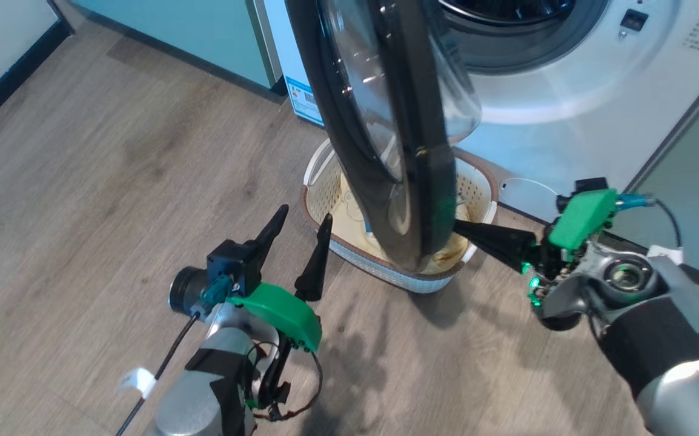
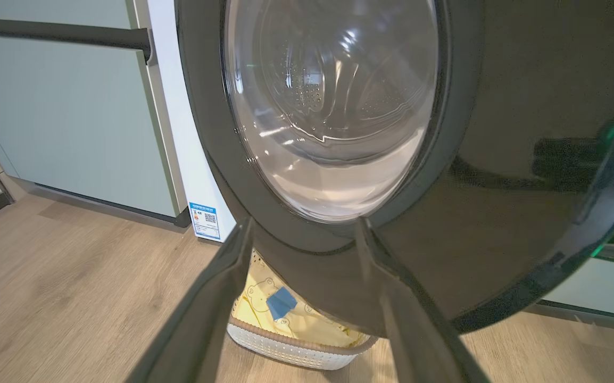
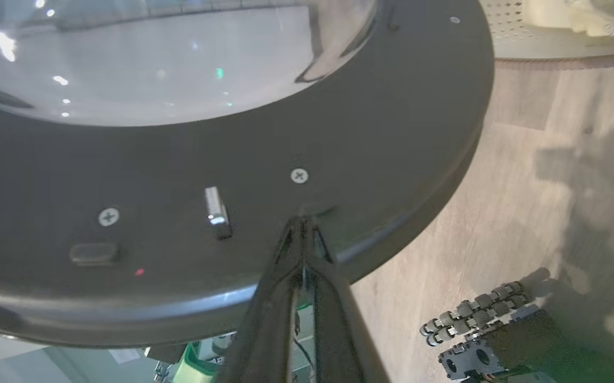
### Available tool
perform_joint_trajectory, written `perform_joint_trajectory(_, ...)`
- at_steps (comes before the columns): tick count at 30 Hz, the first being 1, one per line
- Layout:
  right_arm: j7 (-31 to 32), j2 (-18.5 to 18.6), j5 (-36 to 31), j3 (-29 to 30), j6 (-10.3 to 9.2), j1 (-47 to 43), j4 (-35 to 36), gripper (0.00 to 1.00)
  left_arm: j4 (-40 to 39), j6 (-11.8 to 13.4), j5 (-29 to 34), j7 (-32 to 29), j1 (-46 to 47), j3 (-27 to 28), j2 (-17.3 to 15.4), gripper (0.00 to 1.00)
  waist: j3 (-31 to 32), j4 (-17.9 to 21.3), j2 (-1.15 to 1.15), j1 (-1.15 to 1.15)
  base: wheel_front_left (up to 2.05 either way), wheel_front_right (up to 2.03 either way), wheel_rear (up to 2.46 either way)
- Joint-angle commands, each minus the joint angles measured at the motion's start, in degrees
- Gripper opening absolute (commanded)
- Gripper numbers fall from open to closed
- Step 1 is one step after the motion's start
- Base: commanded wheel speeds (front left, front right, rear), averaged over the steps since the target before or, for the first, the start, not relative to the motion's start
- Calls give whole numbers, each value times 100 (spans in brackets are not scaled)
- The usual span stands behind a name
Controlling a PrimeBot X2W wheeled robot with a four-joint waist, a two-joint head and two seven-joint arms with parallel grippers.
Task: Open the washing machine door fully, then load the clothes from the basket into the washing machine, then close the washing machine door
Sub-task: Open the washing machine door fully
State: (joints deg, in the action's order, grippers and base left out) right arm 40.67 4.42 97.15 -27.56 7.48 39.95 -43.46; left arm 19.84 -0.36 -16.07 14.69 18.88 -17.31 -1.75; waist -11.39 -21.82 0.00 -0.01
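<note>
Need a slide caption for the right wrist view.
Right gripper, shut, tips at the black inner rim of the washing machine door; basket on the floor beyond.

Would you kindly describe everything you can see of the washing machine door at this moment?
The washing machine door is a large round door with a wide glossy black rim and a clear domed glass bowl at its centre. It stands swung partway out from the white washing machine, edge-on in the head view, above the basket. Its inner face carries screws and a small metal latch. The shut right gripper meets that inner rim with its fingertips.
</note>
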Motion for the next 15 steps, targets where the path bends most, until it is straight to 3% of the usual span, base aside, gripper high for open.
perform_joint_trajectory(1,-92,-153,104,-104,1,64,225,0,-134,-10,61,31,86,216,-112,100,28,5,0,1,0,0,0)
perform_joint_trajectory(15,-424,-154,758,-758,1,-3,310,0,-52,-89,155,31,-25,334,-112,100,289,54,0,1,0,0,0)
